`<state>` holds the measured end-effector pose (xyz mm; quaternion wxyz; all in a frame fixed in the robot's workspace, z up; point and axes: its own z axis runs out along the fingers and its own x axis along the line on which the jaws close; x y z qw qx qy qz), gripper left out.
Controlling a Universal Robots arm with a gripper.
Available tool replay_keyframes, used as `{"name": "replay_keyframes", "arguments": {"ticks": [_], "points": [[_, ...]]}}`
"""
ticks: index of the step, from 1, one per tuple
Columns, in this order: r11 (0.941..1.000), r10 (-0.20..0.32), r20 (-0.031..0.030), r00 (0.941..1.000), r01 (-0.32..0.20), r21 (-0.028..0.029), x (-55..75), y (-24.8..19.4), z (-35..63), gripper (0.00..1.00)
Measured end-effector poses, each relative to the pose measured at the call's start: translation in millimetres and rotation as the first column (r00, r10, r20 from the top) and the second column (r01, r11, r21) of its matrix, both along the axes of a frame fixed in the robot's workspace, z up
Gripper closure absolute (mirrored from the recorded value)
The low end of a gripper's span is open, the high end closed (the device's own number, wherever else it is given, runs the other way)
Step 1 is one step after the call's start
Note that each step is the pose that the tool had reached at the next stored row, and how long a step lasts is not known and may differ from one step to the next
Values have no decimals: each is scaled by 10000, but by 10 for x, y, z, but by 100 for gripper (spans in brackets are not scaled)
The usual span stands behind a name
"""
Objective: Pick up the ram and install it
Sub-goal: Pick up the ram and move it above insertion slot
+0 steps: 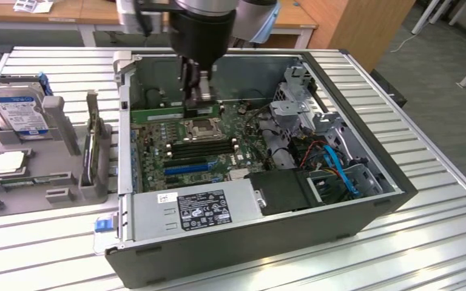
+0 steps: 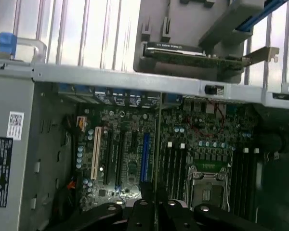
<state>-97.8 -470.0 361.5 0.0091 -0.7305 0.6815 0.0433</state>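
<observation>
My gripper (image 1: 203, 104) reaches down into the open computer case (image 1: 395, 182) and is shut on the ram (image 1: 160, 113), a long green stick held level and lengthwise. The stick hangs high above the motherboard (image 1: 160, 136), well clear of it. It does not touch the board. In the wrist view the ram (image 2: 157, 144) appears edge-on as a thin line running out from between the black fingers (image 2: 140, 211). It shows alongside the dark memory slots (image 2: 176, 163), next to the CPU socket (image 2: 207, 180).
A grey fixture (image 1: 22, 182) at the exterior view's left holds a hard drive (image 1: 19, 112) and an upright expansion card (image 1: 91, 145). Inside the case are the power supply (image 1: 196, 209), drive cages (image 1: 298, 103) and blue cables (image 1: 342, 173). More dark memory slots (image 1: 201, 147) lie on the socket's near side.
</observation>
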Motion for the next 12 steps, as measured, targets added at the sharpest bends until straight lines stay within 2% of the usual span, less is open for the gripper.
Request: {"name": "replay_keyframes", "arguments": {"ticks": [12], "points": [[9998,105,0,9999,-105,155,547,0,1,86]]}}
